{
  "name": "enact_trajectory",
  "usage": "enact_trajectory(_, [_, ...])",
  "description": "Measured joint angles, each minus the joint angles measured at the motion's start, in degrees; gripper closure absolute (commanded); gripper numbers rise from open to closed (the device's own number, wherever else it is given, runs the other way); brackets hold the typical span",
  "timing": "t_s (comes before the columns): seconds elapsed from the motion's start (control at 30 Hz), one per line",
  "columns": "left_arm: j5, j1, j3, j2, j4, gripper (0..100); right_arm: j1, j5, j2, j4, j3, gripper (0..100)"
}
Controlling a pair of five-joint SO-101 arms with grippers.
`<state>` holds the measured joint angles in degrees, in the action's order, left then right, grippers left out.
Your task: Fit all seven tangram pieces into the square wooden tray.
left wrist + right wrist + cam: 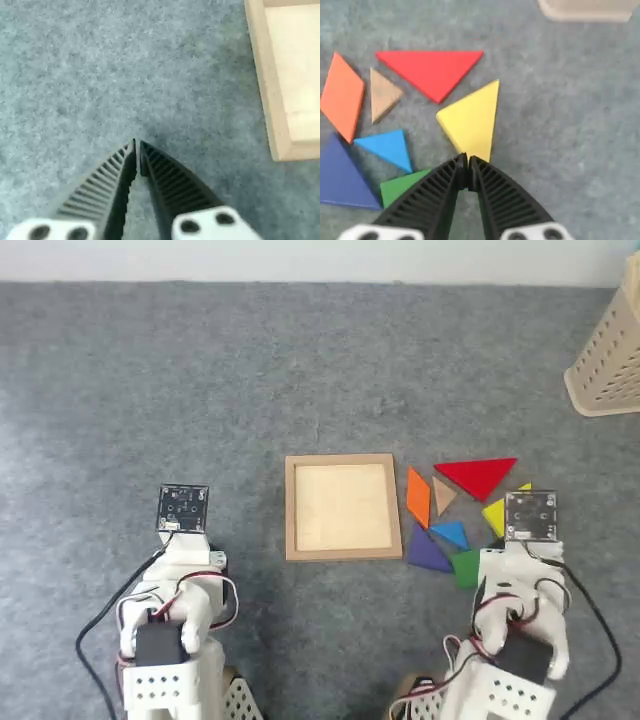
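The square wooden tray (293, 510) lies mid-table with nothing inside it; its corner (272, 100) also appears in the left wrist view. To its right lie the tangram pieces: red triangle (478, 476), orange parallelogram (418, 497), tan triangle (442, 493), blue triangle (451, 533), purple triangle (427, 552), green piece (465, 566) and yellow triangle (495, 514). My right gripper (467, 162) is shut, its tips at the yellow triangle's (472, 120) near corner, holding nothing. My left gripper (136, 147) is shut over bare carpet, left of the tray.
A beige perforated basket (612, 350) stands at the far right edge; its base (587, 9) shows in the right wrist view. Grey carpet covers the table. Both arms' bases sit at the near edge.
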<state>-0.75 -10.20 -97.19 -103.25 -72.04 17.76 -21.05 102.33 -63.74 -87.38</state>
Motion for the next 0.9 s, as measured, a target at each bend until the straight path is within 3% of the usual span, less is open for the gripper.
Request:
enact_trajectory(0.3, [0.00, 0.00, 0.00, 0.00, 0.00, 99, 0.18, -4.84, -18.81, 0.00, 13.89, 97.9])
enact_trajectory(0.57, [0.00, 0.00, 0.00, 0.00, 0.00, 99, -0.53, -12.22, -59.43, -8.44, 39.91, 72.4])
enact_trajectory(0.67, [0.00, 0.00, 0.00, 0.00, 0.00, 99, -2.73, -8.00, -73.41, -10.81, 49.49, 70.4])
enact_trajectory(0.9, [0.00, 0.00, 0.00, 0.00, 0.00, 99, -10.11, 10.29, -95.30, -11.34, 64.79, 72.7])
